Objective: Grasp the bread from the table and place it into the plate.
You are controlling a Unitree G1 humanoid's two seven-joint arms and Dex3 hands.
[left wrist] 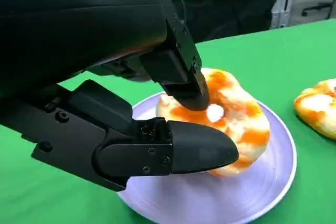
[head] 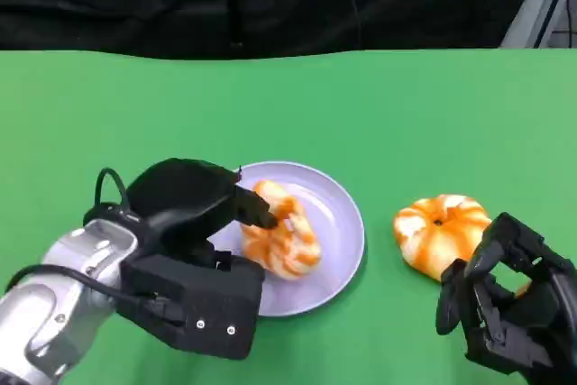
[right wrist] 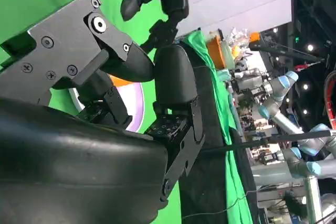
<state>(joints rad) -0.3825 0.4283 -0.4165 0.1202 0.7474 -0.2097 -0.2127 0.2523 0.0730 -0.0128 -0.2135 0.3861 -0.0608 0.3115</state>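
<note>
An orange-and-white bread (head: 281, 230) lies on the lavender plate (head: 341, 223) in the middle of the green table. My left hand (head: 194, 250) reaches over the plate's left rim. In the left wrist view one fingertip (left wrist: 190, 86) presses on top of this bread (left wrist: 236, 119) and the thumb (left wrist: 197, 153) lies against its near side. A second bread (head: 440, 232) sits on the table right of the plate. Just in front of it hovers my right hand (head: 509, 299), fingers closed and holding nothing.
The green table (head: 361, 105) stretches bare behind the plate up to a black curtain. A metal frame (head: 541, 2) stands at the far right corner. The right wrist view looks past its fingers (right wrist: 173, 77) to the plate (right wrist: 135, 103).
</note>
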